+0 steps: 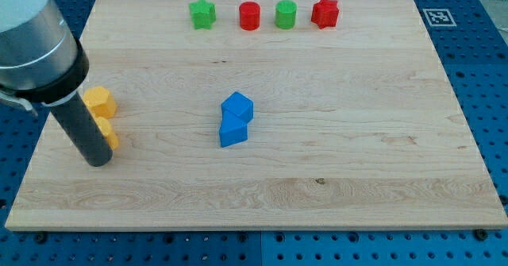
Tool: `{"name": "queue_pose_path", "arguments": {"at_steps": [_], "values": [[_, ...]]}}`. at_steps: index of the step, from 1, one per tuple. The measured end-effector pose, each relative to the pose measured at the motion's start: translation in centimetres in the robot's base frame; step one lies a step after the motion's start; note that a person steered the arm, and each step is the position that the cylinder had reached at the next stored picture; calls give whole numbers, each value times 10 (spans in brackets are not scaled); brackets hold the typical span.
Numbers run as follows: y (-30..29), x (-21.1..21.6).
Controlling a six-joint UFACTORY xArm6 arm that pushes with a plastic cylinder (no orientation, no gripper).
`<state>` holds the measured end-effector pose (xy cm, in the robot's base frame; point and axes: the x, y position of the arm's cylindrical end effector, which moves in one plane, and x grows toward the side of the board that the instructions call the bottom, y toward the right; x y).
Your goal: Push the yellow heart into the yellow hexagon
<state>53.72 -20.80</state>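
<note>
My tip at the left side of the light wooden tabletop, touching the small yellow heart block, yellow hexagon block just above the heart, the end effector is a plain rod holding nothing.

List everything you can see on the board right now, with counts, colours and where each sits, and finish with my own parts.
yellow hexagon: 1, yellow, view's left, upper of the yellow pair
yellow heart: 1, yellow, just below the hexagon, partly hidden by the rod
blue blocks: 2, blue, board centre, touching, shapes unclear
green star: 1, green, top row, leftmost
red cylinder: 1, red, top row, second
green cylinder: 1, green, top row, third
red star: 1, red, top row, rightmost
wooden board: 1, light wood, on blue pegboard
my tip: 1, dark rod end, against the heart's lower left side
</note>
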Motion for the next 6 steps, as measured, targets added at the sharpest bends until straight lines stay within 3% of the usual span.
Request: {"name": "queue_pose_path", "arguments": {"at_steps": [3, 5, 6], "values": [[-3, -9], [-3, -39], [29, -40]]}}
